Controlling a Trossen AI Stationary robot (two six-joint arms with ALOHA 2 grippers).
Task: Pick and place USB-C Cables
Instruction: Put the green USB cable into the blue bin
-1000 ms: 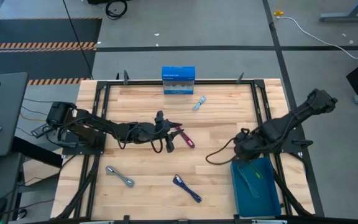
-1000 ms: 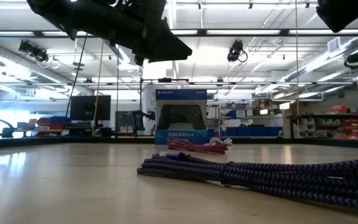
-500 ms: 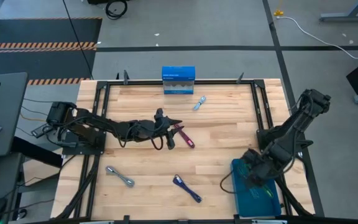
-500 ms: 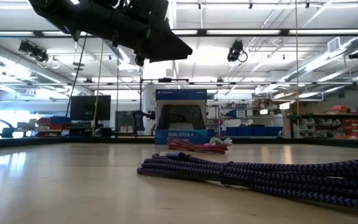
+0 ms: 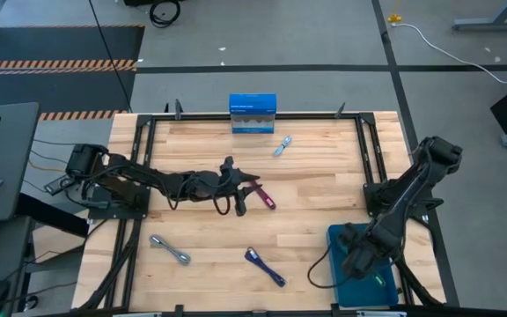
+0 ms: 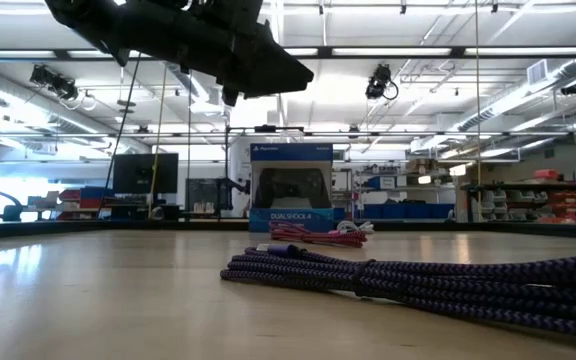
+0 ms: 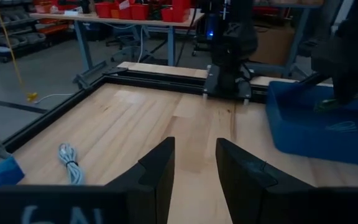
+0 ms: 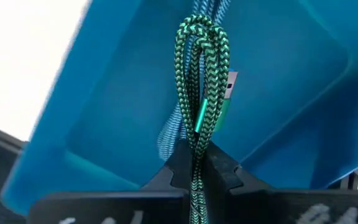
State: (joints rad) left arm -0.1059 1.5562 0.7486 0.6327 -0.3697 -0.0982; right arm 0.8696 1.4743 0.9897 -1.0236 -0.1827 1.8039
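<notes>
Dark green cable: a braided green bundle, gripped between the closed fingers of the right hand; it hangs over the inside of the blue bin.
Right hand: above the blue bin, clamped on the dark green cable.
Blue bin: stands at the near right corner of the table; in the right wrist view a teal braided cable lies inside it, partly behind the green one.
Left hand: held above the middle of the table, fingers parted with nothing between them; it is just beside the maroon cable.
Maroon cable: lies flat near the middle of the table, next to the left hand.
Pale silver-blue cable: lies near the far edge, just right of the box.
Grey cable: lies near the near left corner.
Navy cable: lies close to the near edge, about the middle; in the low view it fills the foreground.
Blue-and-white box: stands upright at the middle of the far edge of the table.
</notes>
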